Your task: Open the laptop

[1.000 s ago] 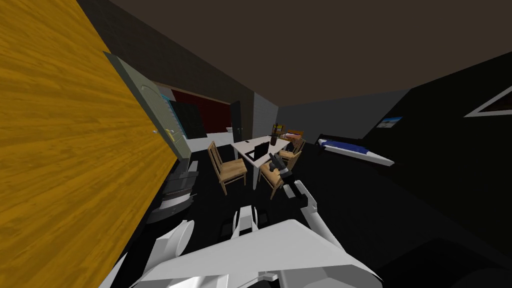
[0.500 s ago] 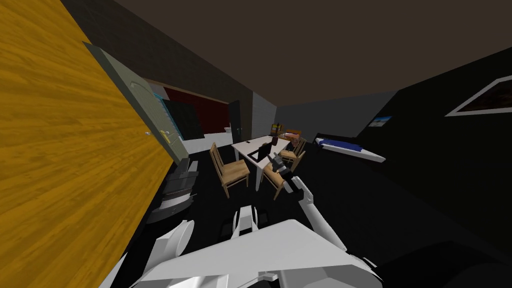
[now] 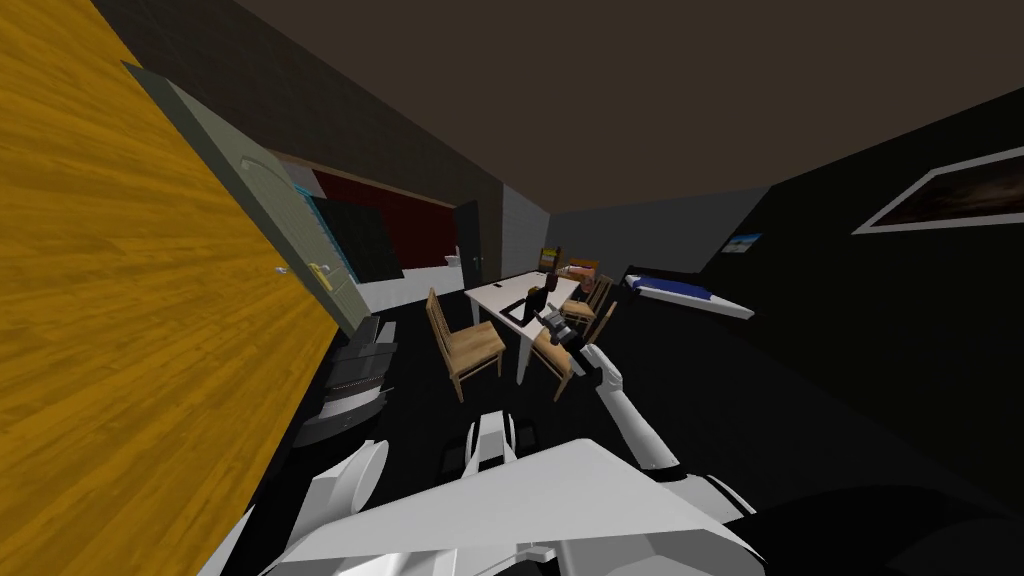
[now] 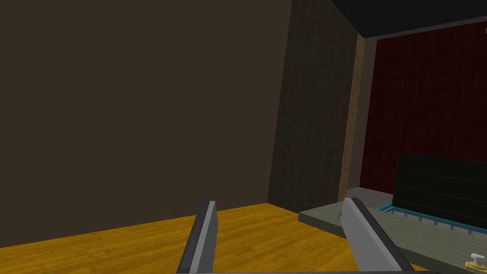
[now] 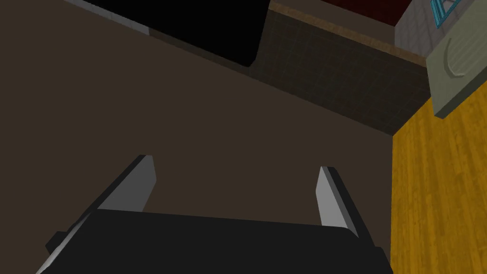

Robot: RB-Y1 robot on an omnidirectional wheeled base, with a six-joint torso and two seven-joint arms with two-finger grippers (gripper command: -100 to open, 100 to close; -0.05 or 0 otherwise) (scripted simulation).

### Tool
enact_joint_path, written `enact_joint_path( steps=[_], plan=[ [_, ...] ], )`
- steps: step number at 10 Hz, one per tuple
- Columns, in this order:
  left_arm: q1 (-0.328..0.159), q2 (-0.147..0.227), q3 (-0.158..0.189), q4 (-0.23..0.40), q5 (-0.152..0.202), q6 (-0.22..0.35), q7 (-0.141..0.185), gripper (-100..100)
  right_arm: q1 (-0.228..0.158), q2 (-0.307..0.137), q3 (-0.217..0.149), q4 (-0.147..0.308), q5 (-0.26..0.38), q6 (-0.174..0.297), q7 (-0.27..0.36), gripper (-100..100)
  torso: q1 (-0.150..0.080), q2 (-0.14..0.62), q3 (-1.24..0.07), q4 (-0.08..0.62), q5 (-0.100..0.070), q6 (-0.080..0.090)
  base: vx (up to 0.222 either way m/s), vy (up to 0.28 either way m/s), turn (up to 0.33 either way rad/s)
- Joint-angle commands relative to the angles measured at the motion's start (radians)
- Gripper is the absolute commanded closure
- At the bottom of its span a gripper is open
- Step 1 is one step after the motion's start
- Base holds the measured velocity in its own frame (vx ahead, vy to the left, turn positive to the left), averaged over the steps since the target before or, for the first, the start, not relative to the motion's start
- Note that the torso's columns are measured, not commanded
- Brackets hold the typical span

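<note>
A dark laptop (image 3: 522, 308) lies on the white table (image 3: 490, 294) across the room, its screen part seeming raised; the right arm hides part of it. My right arm reaches forward from the shoulder. Its gripper (image 3: 552, 322) hangs in front of the table's near corner, above a chair. In the right wrist view that gripper (image 5: 235, 190) is open with nothing between its fingers. My left gripper (image 4: 280, 228) also stands open and holds nothing.
Wooden chairs (image 3: 465, 345) (image 3: 562, 352) stand on both sides of the table, with small dark objects at its far end. A yellow wood wall (image 3: 120, 300) and a grey-green door (image 3: 280, 240) run along the left. The grey shape at lower left is my own left arm. A blue bed (image 3: 685, 295) lies far right.
My right arm has stretched further forward and its gripper has risen toward the table's corner. My head view has shifted a little. Both grippers stay open.
</note>
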Motion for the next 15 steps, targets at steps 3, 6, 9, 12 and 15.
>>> enact_joint_path(
  steps=[3, 6, 9, 12, 15],
  plan=[
    [0.0, 0.0, 0.0, 0.0, 0.0, 0.0, 0.0, 0, -0.058, -0.057, -0.014, 0.121, 0.094, -0.021, 0.084, -100, -0.005, 0.003, 0.002, 0.001, -0.001, 0.0, 0.036, 0.117, -0.043],
    [0.0, 0.0, 0.0, 0.0, 0.0, 0.0, 0.0, 0, -0.104, -0.105, -0.021, 0.199, 0.159, -0.033, 0.14, -100, -0.002, 0.0, 0.0, 0.0, 0.0, 0.0, 0.045, 0.134, -0.057],
    [0.0, 0.0, 0.0, 0.0, 0.0, 0.0, 0.0, 0, -0.147, -0.151, -0.029, 0.272, 0.218, -0.044, 0.192, -100, -0.003, 0.001, 0.001, 0.0, -0.001, 0.0, 0.039, 0.108, -0.051],
    [0.0, 0.0, 0.0, 0.0, 0.0, 0.0, 0.0, 0, -0.184, -0.194, -0.035, 0.334, 0.271, -0.054, 0.238, -100, 0.001, 0.001, 0.0, 0.0, 0.0, 0.0, 0.05, 0.153, -0.057],
    [0.0, 0.0, 0.0, 0.0, 0.0, 0.0, 0.0, 0, -0.228, -0.249, -0.043, 0.405, 0.335, -0.067, 0.294, -100, -0.004, 0.001, 0.001, 0.0, -0.001, 0.0, 0.033, 0.104, -0.046]
  ],
)
